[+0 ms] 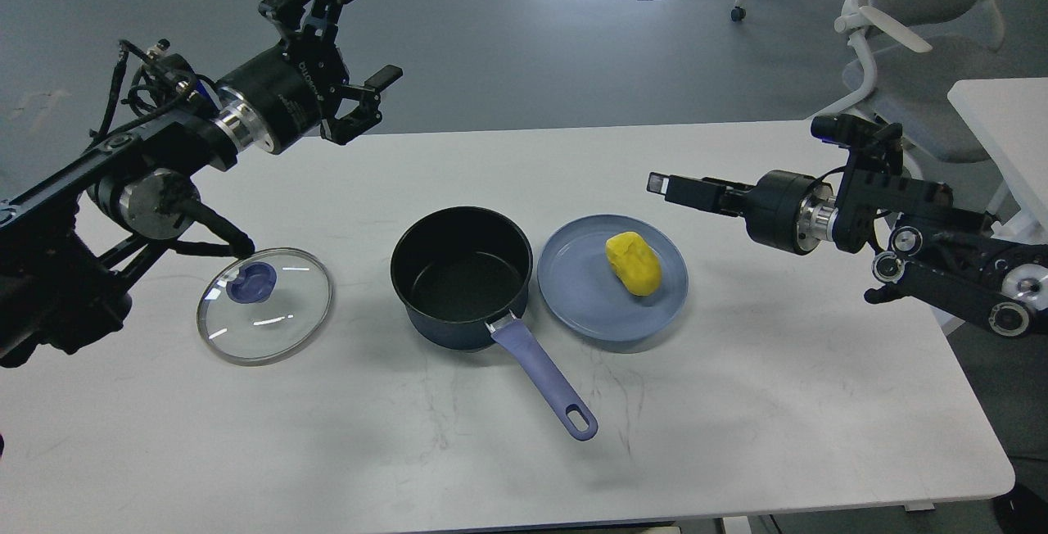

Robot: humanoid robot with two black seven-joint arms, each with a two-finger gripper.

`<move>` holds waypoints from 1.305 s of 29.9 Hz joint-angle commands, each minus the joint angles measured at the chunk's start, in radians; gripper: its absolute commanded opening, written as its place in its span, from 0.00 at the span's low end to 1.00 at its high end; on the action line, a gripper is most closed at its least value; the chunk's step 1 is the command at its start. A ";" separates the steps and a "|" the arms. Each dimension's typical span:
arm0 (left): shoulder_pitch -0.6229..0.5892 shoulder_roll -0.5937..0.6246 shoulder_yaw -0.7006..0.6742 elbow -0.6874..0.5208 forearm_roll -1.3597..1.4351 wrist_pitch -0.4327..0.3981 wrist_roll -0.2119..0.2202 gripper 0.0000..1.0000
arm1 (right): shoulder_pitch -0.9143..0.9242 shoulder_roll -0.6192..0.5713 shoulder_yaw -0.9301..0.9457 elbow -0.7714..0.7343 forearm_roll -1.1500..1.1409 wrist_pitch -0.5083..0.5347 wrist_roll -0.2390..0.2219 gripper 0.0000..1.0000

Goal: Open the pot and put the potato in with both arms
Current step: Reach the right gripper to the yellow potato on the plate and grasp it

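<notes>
Lid (pixel 264 305) lay flat on the table (pixel 778 403), left of the open pot (pixel 460 273), so the uncovering looked done and the potato step was in hand. Potato (pixel 633 264) sat on the blue plate (pixel 573 288), just right of the pot. I had my left gripper (pixel 354 36) raised near the far table edge, fingers spread and empty. My right gripper (pixel 679 187) pointed level toward the plate from the right, seen side-on; I could not tell its opening. Next, as I judged it: bring the right gripper down over the potato and close on it.
</notes>
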 commanded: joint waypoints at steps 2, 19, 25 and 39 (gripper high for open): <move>0.005 0.000 0.000 -0.003 0.002 0.000 0.000 0.99 | 0.006 0.083 -0.031 -0.069 -0.045 -0.002 0.000 1.00; 0.005 -0.001 0.000 -0.005 0.009 0.000 -0.022 0.99 | 0.000 0.152 -0.093 -0.149 -0.076 -0.004 0.000 1.00; 0.005 0.002 0.000 -0.005 0.009 0.000 -0.033 0.99 | -0.005 0.180 -0.096 -0.207 -0.076 -0.004 0.000 0.98; 0.008 0.000 0.000 -0.005 0.023 0.000 -0.060 0.99 | -0.007 0.267 -0.132 -0.289 -0.076 -0.004 0.000 0.93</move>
